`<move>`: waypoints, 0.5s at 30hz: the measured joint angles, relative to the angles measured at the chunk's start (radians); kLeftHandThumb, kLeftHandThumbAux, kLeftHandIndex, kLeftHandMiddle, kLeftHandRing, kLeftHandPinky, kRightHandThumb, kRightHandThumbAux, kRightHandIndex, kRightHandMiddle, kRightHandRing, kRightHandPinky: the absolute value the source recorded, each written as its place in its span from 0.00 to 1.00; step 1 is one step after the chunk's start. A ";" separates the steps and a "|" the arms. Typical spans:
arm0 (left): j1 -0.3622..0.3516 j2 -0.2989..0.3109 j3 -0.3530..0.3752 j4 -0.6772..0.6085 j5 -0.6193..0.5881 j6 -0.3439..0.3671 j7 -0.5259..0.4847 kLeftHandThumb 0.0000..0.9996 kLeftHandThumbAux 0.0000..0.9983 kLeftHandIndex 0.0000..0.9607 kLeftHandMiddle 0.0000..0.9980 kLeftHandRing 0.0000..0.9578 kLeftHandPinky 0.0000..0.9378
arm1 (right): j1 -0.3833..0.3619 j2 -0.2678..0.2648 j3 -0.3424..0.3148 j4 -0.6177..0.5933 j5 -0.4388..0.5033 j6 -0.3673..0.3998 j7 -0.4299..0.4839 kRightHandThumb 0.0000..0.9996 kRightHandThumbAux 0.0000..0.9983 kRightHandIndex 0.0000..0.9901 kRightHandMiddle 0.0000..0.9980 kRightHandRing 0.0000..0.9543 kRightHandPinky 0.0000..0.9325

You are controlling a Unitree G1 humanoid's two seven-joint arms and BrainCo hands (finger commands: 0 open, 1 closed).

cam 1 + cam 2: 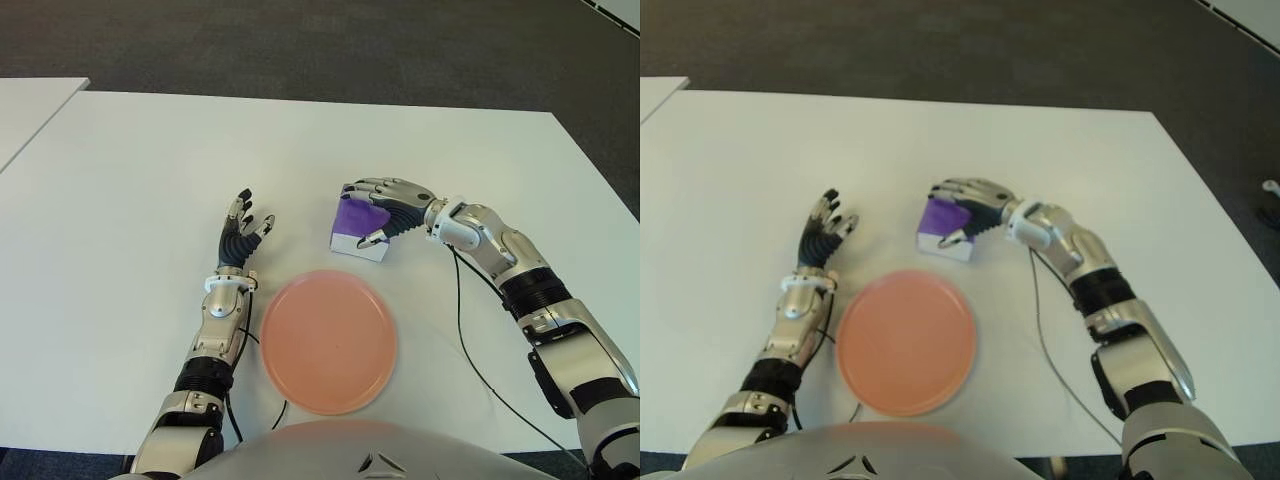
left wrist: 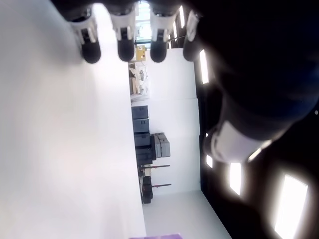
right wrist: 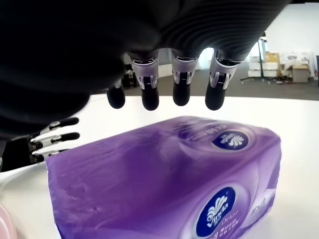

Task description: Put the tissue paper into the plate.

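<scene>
A white table [image 1: 150, 170] fills most of the frame, its far edge running along the top against dark carpet [image 1: 300, 40]. A round pink plate [image 1: 328, 341] lies flat at lower centre. Just above it, right of centre, sits a purple tissue pack [image 1: 359, 230] (white along its lower side). A thin black cable [image 1: 470, 350] trails across the lower right.

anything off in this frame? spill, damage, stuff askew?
Nothing stands out. The purple tissue pack sits intact on the white table, just beyond the empty pink plate. The right robot hand is arched over the pack, fingers not closed on it. The left robot hand shows open, left of the plate.
</scene>
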 measured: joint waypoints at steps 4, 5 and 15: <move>0.000 0.000 0.000 -0.001 0.000 0.001 0.000 0.15 0.71 0.08 0.05 0.02 0.01 | -0.024 0.017 0.023 0.045 -0.031 0.004 -0.015 0.35 0.31 0.00 0.00 0.00 0.00; 0.000 0.000 0.000 -0.002 0.000 0.002 0.000 0.14 0.71 0.08 0.05 0.02 0.01 | -0.030 0.020 0.029 0.056 -0.036 0.005 -0.018 0.35 0.31 0.00 0.00 0.00 0.00; 0.004 -0.002 -0.001 -0.020 0.000 0.027 0.000 0.13 0.71 0.07 0.05 0.03 0.01 | -0.069 0.034 0.060 0.127 -0.071 0.039 -0.038 0.37 0.28 0.00 0.00 0.00 0.00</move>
